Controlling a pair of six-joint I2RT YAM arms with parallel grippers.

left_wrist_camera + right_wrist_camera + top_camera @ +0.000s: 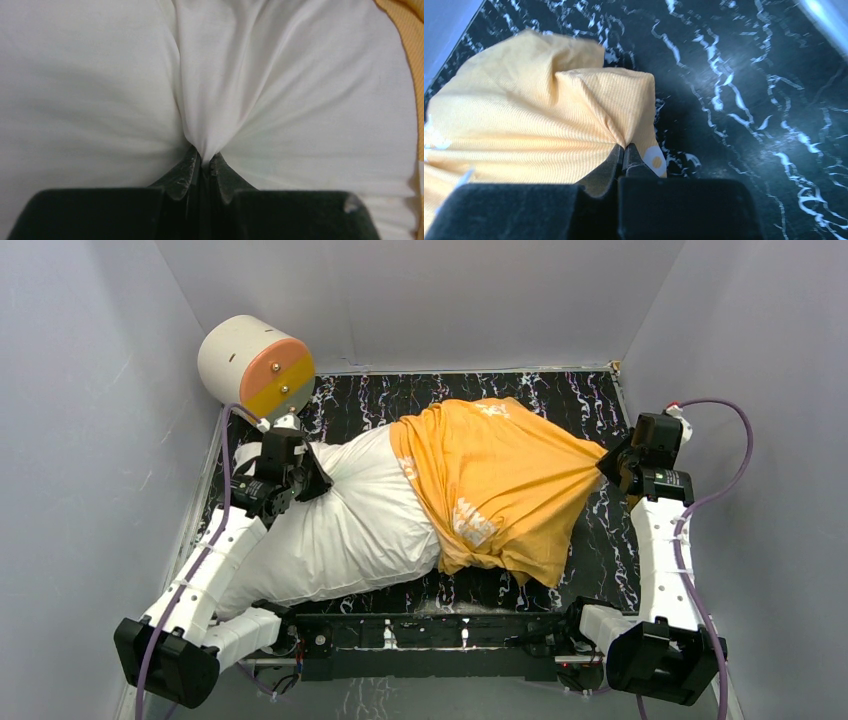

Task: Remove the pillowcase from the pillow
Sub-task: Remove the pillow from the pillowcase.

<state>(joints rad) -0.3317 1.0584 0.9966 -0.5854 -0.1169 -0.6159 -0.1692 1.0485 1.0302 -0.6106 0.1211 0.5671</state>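
Looked down on a black, white-veined counter [600, 540] boxed in by pale grey walls [100, 390]. Found a cream cylinder [255, 365] with an orange-and-yellow end at the far left corner, just behind the left hand [202, 161] and apart from the cloth. Traced purple cables [725, 450] looping beside both side walls.

Saw a plump white pillow [340, 520] sprawled across the counter from the near left toward the middle. Found its right part covered by the orange-yellow pillowcase [500, 480], with faint white lettering near the hem. Placed that hem roughly mid-pillow, running from the far side to the near side, with the left part of the pillow bare.

Caught the left hand pinched tight on a fold of white pillow in the middle of its bare part, with creases fanning away from the fingertips. Caught the right hand [624, 150] clamped narrow on a corner of the pillowcase at the right side of the counter. Saw orange cloth taut in a point toward that hand and bare counter beyond it. Made out the two hands well apart, with pillow and pillowcase stretched between them.
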